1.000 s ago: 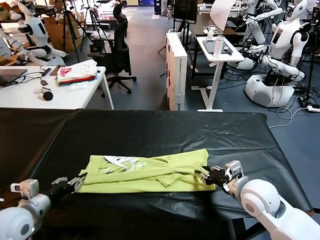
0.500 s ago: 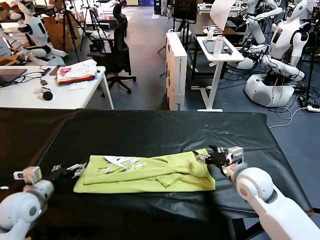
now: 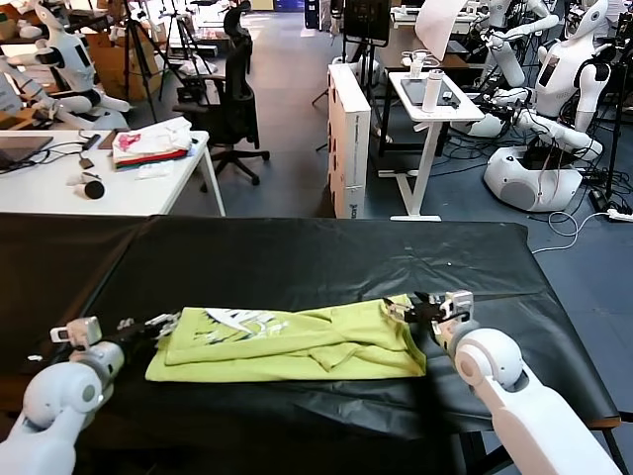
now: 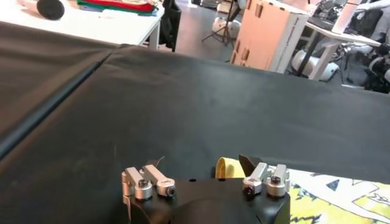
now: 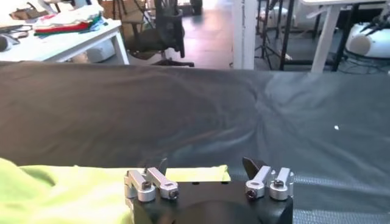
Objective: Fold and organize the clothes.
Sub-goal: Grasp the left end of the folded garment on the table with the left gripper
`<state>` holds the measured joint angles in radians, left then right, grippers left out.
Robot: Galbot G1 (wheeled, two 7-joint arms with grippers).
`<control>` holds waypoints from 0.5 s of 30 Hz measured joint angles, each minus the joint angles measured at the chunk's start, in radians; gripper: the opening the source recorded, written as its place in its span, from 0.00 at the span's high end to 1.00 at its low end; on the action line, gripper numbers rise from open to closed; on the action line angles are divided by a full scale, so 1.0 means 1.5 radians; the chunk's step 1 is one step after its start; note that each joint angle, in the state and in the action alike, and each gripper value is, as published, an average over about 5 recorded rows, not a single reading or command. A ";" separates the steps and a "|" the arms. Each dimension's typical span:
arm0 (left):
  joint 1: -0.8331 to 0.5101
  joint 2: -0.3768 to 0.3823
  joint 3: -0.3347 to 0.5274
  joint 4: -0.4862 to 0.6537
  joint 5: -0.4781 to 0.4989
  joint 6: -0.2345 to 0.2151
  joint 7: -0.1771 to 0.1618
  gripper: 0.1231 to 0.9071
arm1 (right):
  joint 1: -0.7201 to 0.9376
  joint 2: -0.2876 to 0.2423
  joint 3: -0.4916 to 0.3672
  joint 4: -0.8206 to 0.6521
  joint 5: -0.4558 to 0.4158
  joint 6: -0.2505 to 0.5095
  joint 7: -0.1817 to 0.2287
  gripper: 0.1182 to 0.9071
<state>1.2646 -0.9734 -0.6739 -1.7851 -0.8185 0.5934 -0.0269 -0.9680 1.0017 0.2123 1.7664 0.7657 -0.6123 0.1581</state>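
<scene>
Lime-green T-shirt [image 3: 297,343]: folded into a long flat band, lying across the near middle of the black-covered table [image 3: 297,262]. Whitish print [image 3: 235,322] facing up near the band's left end. Far edge rumpled, with creases through the middle; near edge fairly straight.

Left gripper [image 3: 146,325]: positioned at the shirt's left end, just off the cloth edge, low over the table cover. Fingers spread apart in the left wrist view [image 4: 206,182], nothing between them; a yellow-green corner of the shirt [image 4: 226,167] visible just beyond the fingertips, printed cloth [image 4: 341,198] alongside.

Right gripper [image 3: 415,312]: positioned at the shirt's far right corner, over or touching the cloth edge; contact not determinable. Fingers parted in the right wrist view [image 5: 207,181], holding nothing; green cloth [image 5: 67,192] directly beneath and beside the fingers.

Beyond the work table: white desk [image 3: 109,188] at far left carrying a pile of white, red and pink cloth [image 3: 151,144]. Black office chair [image 3: 233,84] beside it. White standing desk [image 3: 432,99] with a bottle [image 3: 432,91] at far centre-right. White robots [image 3: 559,94] parked at far right.
</scene>
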 joint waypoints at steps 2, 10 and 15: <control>-0.002 -0.003 0.003 -0.001 -0.004 0.004 0.000 0.00 | 0.001 0.004 -0.001 -0.004 -0.003 0.000 -0.001 0.00; -0.009 -0.018 0.021 -0.006 -0.006 0.012 -0.002 0.02 | 0.001 0.009 -0.003 -0.009 -0.009 0.001 -0.010 0.22; -0.010 -0.022 0.025 -0.005 -0.008 0.012 -0.002 0.15 | 0.001 0.009 -0.003 -0.010 -0.010 0.002 -0.011 0.50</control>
<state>1.2500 -1.0071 -0.6361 -1.7928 -0.8300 0.6112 -0.0304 -0.9667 1.0144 0.2084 1.7511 0.7512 -0.6097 0.1420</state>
